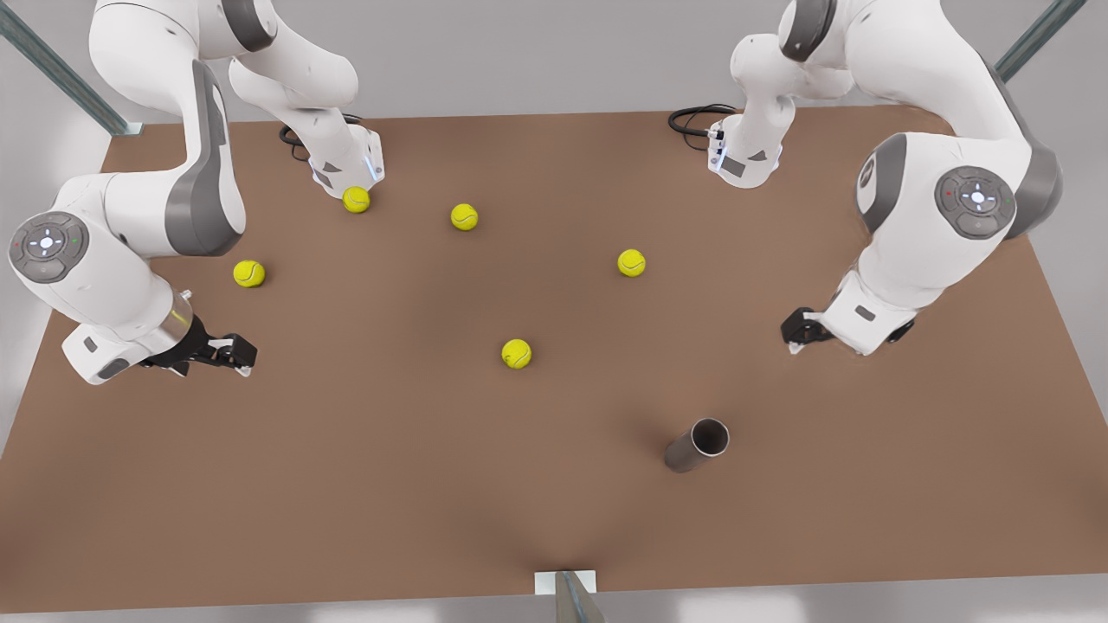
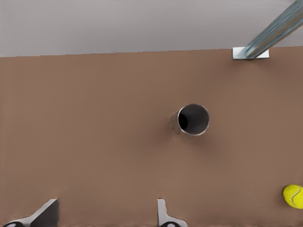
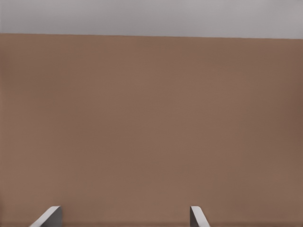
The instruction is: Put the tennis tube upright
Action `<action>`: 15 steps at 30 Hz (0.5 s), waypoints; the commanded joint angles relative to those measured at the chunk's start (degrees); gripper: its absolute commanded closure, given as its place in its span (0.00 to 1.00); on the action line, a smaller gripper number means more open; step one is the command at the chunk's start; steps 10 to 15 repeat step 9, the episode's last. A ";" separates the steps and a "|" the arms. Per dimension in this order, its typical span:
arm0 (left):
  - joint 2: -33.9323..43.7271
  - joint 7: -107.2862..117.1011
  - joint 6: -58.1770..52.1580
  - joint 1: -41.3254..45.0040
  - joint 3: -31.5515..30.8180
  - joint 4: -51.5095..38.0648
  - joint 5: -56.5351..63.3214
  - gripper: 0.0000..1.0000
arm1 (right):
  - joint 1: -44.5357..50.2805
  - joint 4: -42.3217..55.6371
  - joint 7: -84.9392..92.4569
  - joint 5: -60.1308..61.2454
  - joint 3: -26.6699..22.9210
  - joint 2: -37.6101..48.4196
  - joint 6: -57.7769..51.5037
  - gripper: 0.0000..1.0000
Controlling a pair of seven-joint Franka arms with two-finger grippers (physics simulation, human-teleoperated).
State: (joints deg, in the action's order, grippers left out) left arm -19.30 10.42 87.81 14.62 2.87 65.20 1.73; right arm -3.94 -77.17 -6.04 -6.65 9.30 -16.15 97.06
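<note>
The tennis tube (image 1: 695,446) is a dark grey cylinder near the table's front edge, on the front view's right. Its open, lighter-rimmed mouth faces upward and it looks to stand on end. In the left wrist view the tennis tube (image 2: 190,119) shows the same open mouth, well ahead of my left gripper (image 2: 105,215), whose fingers are spread open and empty. That left gripper (image 1: 796,333) hovers at the front view's right, up and to the right of the tube. My right gripper (image 1: 241,353) waits low at the front view's left, and in its wrist view the right gripper (image 3: 123,216) is open over bare table.
Several yellow-green tennis balls lie on the brown table (image 1: 389,484); the nearest ball (image 1: 517,353) is left of the tube and also appears as a ball (image 2: 293,196) in the left wrist view. A metal post (image 1: 567,593) stands at the front edge.
</note>
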 commanded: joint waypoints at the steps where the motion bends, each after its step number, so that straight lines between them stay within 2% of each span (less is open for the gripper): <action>1: 6.28 -3.12 -2.38 0.15 0.03 8.17 2.67 0.00 | 0.07 -0.08 0.07 0.24 0.01 0.07 -0.12 0.00; 2: 8.14 -3.04 -1.23 0.15 0.03 11.96 2.76 0.00 | 0.16 -0.08 -0.11 0.32 0.10 0.07 -0.20 0.00; 15: 7.78 -2.95 -1.59 0.06 -0.06 12.49 2.67 0.00 | 0.16 -0.34 -0.64 0.32 0.19 0.07 -0.20 0.00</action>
